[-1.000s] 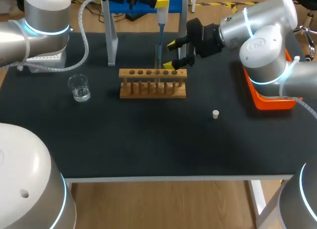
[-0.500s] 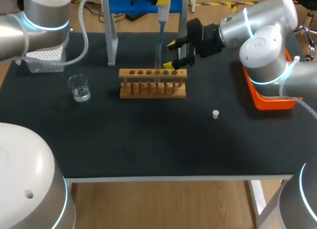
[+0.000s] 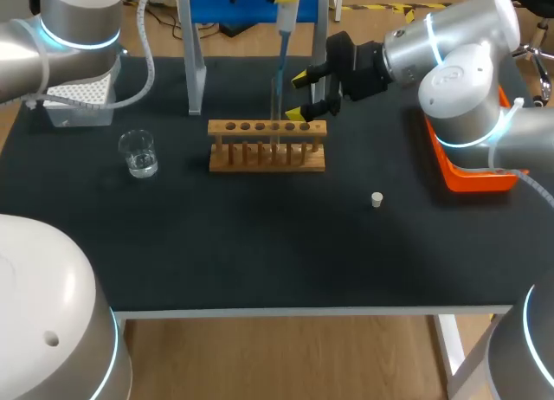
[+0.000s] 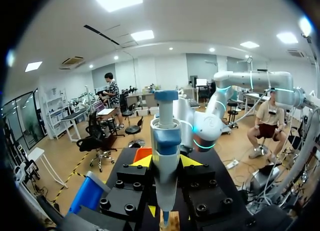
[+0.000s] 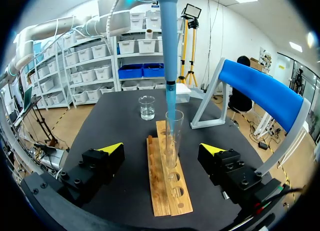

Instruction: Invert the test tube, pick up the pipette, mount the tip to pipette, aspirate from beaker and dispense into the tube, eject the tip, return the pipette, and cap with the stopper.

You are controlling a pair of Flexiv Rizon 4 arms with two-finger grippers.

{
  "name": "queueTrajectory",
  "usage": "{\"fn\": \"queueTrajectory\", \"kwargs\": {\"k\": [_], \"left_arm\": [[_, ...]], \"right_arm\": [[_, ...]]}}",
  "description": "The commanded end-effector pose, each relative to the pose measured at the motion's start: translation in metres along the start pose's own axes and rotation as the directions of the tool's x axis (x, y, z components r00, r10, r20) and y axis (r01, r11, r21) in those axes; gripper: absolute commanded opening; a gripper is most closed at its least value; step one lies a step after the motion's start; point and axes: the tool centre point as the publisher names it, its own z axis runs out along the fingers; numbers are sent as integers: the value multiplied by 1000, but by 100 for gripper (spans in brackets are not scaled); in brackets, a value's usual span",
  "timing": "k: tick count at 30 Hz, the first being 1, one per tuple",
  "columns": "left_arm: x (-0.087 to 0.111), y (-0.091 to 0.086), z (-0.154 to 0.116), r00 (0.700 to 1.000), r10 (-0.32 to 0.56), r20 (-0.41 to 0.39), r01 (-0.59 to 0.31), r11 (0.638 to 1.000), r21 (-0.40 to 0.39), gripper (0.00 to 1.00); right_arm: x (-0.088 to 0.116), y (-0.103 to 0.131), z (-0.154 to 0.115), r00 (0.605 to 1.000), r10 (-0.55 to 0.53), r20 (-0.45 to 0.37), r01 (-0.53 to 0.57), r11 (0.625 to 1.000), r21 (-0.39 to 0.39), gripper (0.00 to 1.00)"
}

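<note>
Looking down from above, the left arm (image 3: 78, 28) comes in from the far left corner and holds a pipette (image 3: 284, 23) upright over a wooden rack (image 3: 267, 146). The pipette's blue tip (image 3: 279, 78) reaches down into the mouth of a clear tube (image 3: 274, 123) standing in the rack. The right pincer (image 3: 299, 95) hovers just beside the tube, yellow fingers spread, touching nothing. A small beaker (image 3: 138, 152) with a little liquid sits to the rack's left, well apart. A white stopper (image 3: 376, 199) lies loose on the black table (image 3: 260, 244), nearer the front and to the right.

From the left wrist, the left pincer (image 4: 165, 163) is clenched on the pipette's body, which stands straight up between its yellow fingers.

From the right wrist, the right pincer is released and wide open. The tube stands upright in the rack between the fingers, clear of both. The tip sits inside the tube's rim; whether liquid is coming out is too fine to tell.

The step in hand looks like dispensing into the tube. The next move calls for lifting the pipette straight up, so the tip clears the glass without tilting it, then ejecting the tip.
</note>
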Motion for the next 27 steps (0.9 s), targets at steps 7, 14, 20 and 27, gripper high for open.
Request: {"fn": "queueTrajectory", "kwargs": {"k": [7,14,20,27], "left_arm": [[4,-5,-2,1000,4,12,-4,1000,-5,0],[4,-10,-3,1000,7,14,-7,1000,-10,0],[5,-14,-4,1000,15,15,-15,1000,-12,0],[7,-20,-3,999,30,15,-29,999,-13,0]], "right_arm": [[0,-1,0,1000,0,-1,0,1000,0,100],[0,-1,0,1000,0,-1,0,1000,0,100],[0,-1,0,1000,0,-1,0,1000,0,100],[0,-1,0,1000,0,-1,0,1000,0,100]]}}
